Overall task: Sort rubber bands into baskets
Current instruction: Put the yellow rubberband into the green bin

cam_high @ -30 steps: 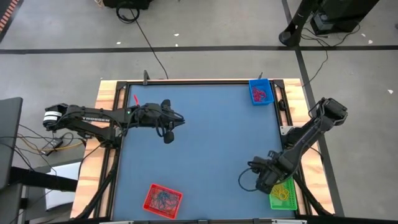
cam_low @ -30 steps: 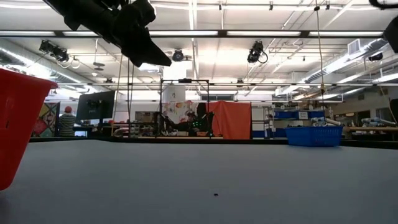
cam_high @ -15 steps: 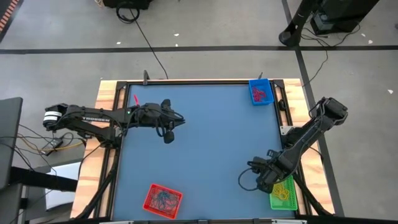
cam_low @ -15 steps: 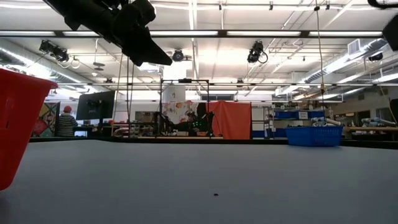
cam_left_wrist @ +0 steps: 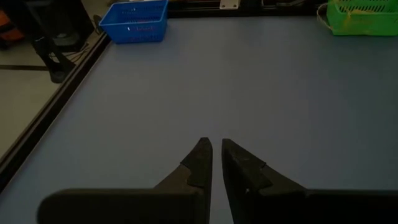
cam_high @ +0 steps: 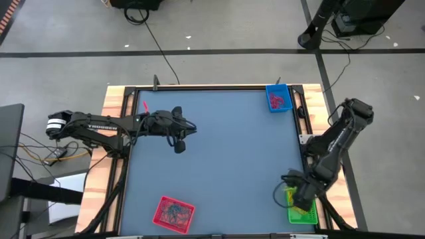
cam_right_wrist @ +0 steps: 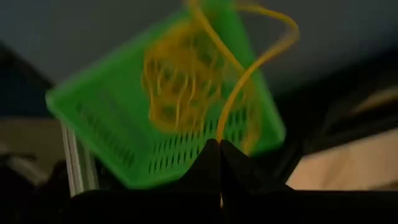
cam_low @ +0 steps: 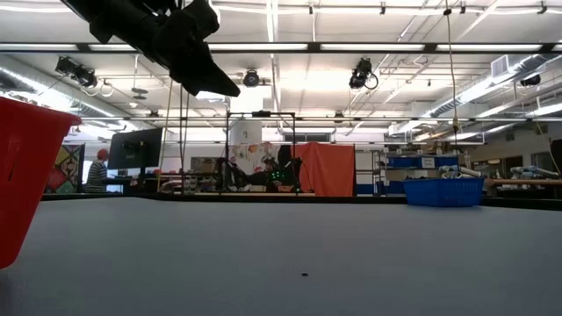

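Right gripper (cam_right_wrist: 214, 149), fingers pinched on a yellow rubber band (cam_right_wrist: 249, 74), hangs over the green basket (cam_high: 302, 211) at the table's (cam_high: 219, 153) near right corner — placed, apparently, to drop the band among the yellow ones there. Left gripper (cam_left_wrist: 214, 155), fingers together and empty, waits above the far left area. Three baskets: green, blue (cam_high: 278, 98) at the far right corner, red (cam_high: 174, 212) at the near edge.

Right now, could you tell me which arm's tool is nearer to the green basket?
The right. The right tool is directly over the green basket at the table's near right corner, pinching a yellow rubber band. The left tool hangs far across the table, toward its far left.
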`<move>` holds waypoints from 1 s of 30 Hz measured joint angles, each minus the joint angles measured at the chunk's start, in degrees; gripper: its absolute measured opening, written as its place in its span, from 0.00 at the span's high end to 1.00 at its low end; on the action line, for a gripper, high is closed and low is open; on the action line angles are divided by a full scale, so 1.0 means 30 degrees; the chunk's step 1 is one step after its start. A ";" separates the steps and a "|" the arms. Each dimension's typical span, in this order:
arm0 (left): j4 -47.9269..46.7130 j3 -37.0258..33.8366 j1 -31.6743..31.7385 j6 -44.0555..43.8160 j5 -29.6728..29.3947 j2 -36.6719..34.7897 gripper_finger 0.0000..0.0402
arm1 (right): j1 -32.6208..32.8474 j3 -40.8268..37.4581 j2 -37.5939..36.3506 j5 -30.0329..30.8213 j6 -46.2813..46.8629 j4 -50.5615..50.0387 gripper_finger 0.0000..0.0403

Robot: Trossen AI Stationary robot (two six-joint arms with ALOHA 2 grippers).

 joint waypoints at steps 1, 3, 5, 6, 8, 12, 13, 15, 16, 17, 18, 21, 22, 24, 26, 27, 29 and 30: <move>0.0009 0.0000 0.0000 0.0007 0.0000 0.0000 0.90 | 0.0471 0.0000 -0.0042 -0.0298 0.0433 0.0215 0.99; 0.0013 0.0000 0.0000 0.0025 0.0000 0.0000 0.90 | 0.1281 0.0000 -0.0030 -0.0441 0.0763 0.1225 0.99; 0.0051 0.0000 0.0000 0.0032 0.0000 0.0000 0.90 | 0.1803 -0.0175 0.0094 -0.0684 0.1153 0.2471 0.99; 0.0140 0.0000 0.0000 0.0032 0.0000 0.0000 0.90 | 0.1930 -0.0338 0.0194 -0.0818 0.1532 0.3045 0.99; 0.0189 0.0000 0.0000 0.0032 0.0006 0.0000 0.90 | 0.2122 -0.0860 0.0356 -0.1191 0.2469 0.4690 1.00; 0.0098 0.0000 0.0000 0.0032 0.0002 0.0000 0.90 | 0.2569 -0.2130 0.0900 -0.1521 0.3322 0.8637 1.00; 0.0065 0.0000 0.0000 0.0032 0.0007 0.0000 0.90 | 0.2650 -0.2456 0.1055 -0.1550 0.3359 0.9260 1.00; -0.0031 0.0000 0.0000 0.0032 0.0007 0.0000 0.90 | 0.2685 -0.2960 0.1444 -0.1581 0.3319 0.9541 1.00; -0.0033 0.0000 0.0000 0.0032 0.0007 0.0000 0.90 | 0.2673 -0.3161 0.1594 -0.1442 0.3186 0.9523 1.00; -0.0017 0.0000 0.0000 0.0030 0.0007 0.0000 0.90 | 0.2671 -0.3331 0.1682 -0.1325 0.3064 0.9749 1.00; -0.0017 0.0000 0.0000 0.0025 0.0007 0.0000 0.90 | 0.2668 -0.3443 0.1706 -0.1369 0.3010 1.0309 1.00; -0.0008 0.0000 0.0000 0.0026 0.0007 0.0000 0.90 | 0.2641 -0.3584 0.1677 -0.1610 0.2789 1.1491 1.00; 0.0013 0.0000 0.0000 0.0025 0.0007 0.0000 0.90 | 0.2635 -0.3586 0.1659 -0.1550 0.2677 1.1494 0.99; 0.0112 0.0000 0.0000 0.0025 0.0007 0.0000 0.90 | 0.2392 -0.3563 0.1501 -0.1490 0.2584 1.1099 0.96; 0.0260 0.0000 0.0000 0.0025 0.0015 0.0000 0.90 | 0.2024 -0.3563 0.1323 -0.1290 0.3177 1.0392 0.91; 0.0278 0.0000 0.0000 0.0009 0.0015 0.0000 0.90 | 0.1854 -0.3563 0.1194 -0.0985 0.3485 0.9976 0.88; 0.0288 0.0000 0.0000 -0.0117 0.0015 0.0000 0.90 | 0.1485 -0.3563 0.0846 -0.0354 0.3804 0.9737 0.82; 0.0268 0.0000 0.0000 -0.0196 0.0015 0.0000 0.90 | 0.1335 -0.3548 0.0661 -0.0051 0.3835 0.9721 0.79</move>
